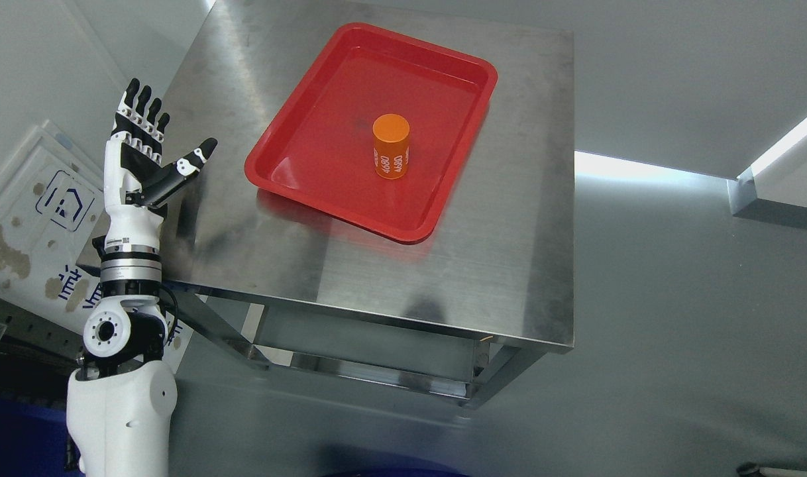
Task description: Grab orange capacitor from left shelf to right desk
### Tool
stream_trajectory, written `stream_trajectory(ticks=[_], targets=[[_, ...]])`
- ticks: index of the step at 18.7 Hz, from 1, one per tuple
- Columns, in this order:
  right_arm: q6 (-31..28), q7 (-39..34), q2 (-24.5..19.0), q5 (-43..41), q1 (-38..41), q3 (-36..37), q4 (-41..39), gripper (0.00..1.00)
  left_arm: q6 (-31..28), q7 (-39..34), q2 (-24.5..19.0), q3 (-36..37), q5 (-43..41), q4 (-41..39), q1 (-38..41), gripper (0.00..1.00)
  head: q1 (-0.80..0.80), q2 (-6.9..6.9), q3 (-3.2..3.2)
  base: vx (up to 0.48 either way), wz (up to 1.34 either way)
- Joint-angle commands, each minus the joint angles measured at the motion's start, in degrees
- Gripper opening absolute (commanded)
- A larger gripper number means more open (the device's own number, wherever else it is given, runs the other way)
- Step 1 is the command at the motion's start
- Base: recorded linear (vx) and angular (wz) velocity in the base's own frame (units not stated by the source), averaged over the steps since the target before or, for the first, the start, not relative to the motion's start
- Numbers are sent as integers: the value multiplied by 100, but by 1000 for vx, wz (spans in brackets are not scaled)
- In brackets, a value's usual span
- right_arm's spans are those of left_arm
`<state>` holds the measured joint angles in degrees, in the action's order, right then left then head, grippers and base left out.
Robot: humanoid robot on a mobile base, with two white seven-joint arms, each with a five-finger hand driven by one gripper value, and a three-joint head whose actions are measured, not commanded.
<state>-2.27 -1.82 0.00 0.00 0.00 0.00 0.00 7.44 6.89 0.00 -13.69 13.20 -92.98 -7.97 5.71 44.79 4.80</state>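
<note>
An orange capacitor (pixel 391 146), a short cylinder with white print, stands upright in the middle of a red tray (pixel 311 112). The tray rests on a steel table (pixel 403 265). My left hand (pixel 153 147) is raised at the table's left edge, well left of the tray. Its fingers are straight and spread, the thumb pointing toward the tray, and it holds nothing. My right hand does not show.
A white board with blue marks (pixel 39 218) leans at the far left behind my left arm. A bright strip and a steel ledge (pixel 774 192) lie at the right. Grey floor surrounds the table.
</note>
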Motion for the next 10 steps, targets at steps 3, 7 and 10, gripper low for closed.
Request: stream_trajectory(ticks=[3,7,10], targets=[[-1,6,100,0,193,62,-132,100,47,-4,-100,287,-124,-186,67,100,0,0,0,0,0],[-1,-2,100,0,202,62,-132,100,153,-4,-100,419,-124,-186,76,100,0,0,0,0,0],[-1,6,100,0,193,70,-132,100,162,-4,-100,472,-124,-186,76,100,0,0,0,0,0]])
